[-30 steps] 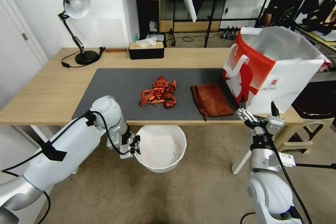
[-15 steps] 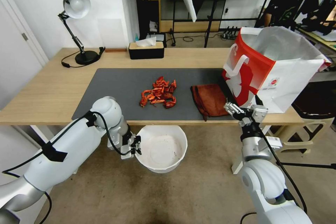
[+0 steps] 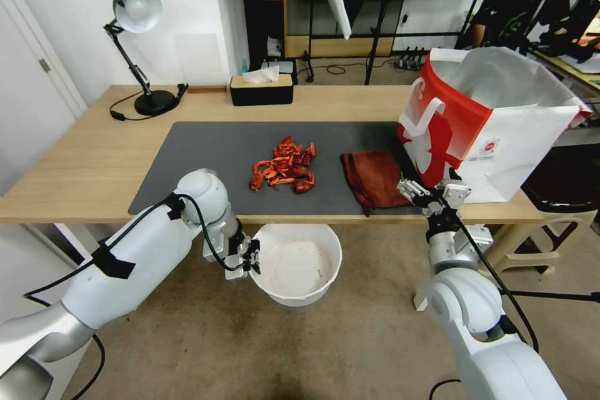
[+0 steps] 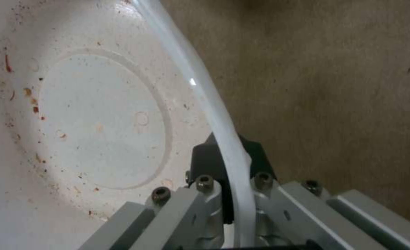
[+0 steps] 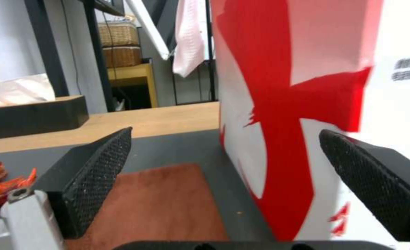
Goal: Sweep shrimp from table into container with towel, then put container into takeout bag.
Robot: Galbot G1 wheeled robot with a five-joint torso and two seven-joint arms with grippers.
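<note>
The shrimp (image 3: 284,169) lie heaped in the middle of the dark mat (image 3: 200,156) on the table (image 3: 75,162). Right of them lies the rust-brown towel (image 3: 374,178), folded flat. The red and white takeout bag (image 3: 487,119) stands open at the table's right end. My left gripper (image 3: 251,259) is shut on the rim of the white container (image 3: 299,265), holding it below the table's front edge under the shrimp. In the left wrist view the fingers (image 4: 210,163) pinch the rim (image 4: 205,93). My right gripper (image 3: 430,190) hangs open at the towel's (image 5: 168,201) right front corner, close beside the bag (image 5: 297,104).
A black tissue box (image 3: 260,89) and a desk lamp (image 3: 134,12) stand along the table's back edge. Bare wood lies left of the mat. A white table leg and a beige stool stand by my right arm, below the bag.
My right gripper has moved left and towards the table, from below the bag to the towel's right corner. The left arm has carried the container slightly right and nearer the table edge.
</note>
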